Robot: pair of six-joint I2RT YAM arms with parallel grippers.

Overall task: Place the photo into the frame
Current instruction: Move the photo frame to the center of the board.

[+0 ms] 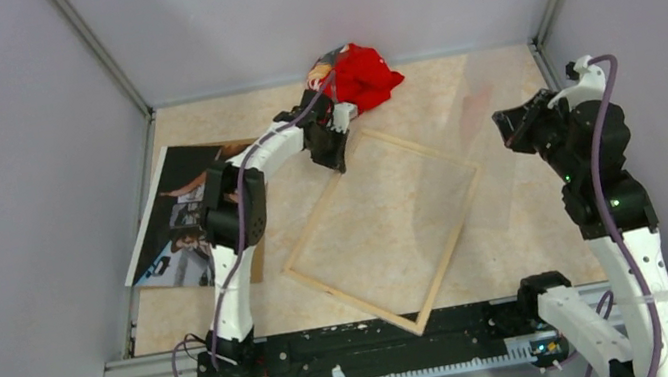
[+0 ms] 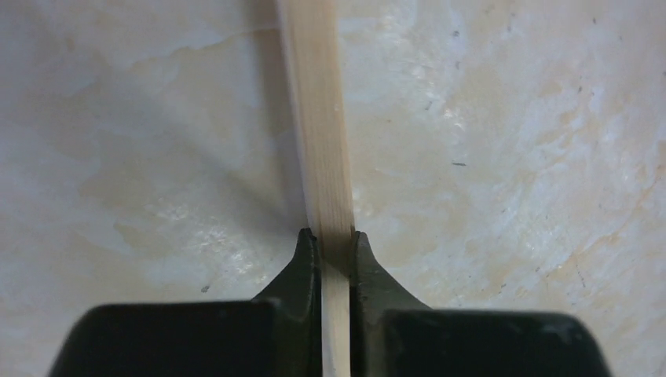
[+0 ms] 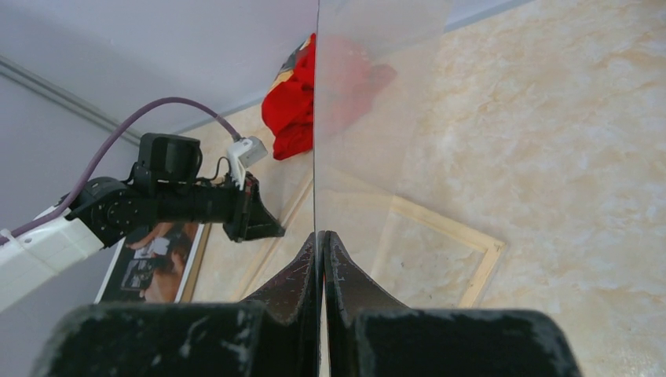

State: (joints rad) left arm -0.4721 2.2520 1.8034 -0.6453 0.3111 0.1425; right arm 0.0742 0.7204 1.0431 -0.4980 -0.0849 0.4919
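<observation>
Left gripper [image 2: 336, 239] pinched tight on the frame [image 2: 318, 118] by its wooden edge; right gripper [image 3: 323, 236] clamped on clear pane [image 3: 369, 141], photo [image 1: 166, 210] lay leftward

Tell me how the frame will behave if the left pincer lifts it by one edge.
Probably stiff: the frame has straight wood rails. Likely light, its rails being thin. Pinched by the left pincer on one rail, it may tilt or swing.
</observation>
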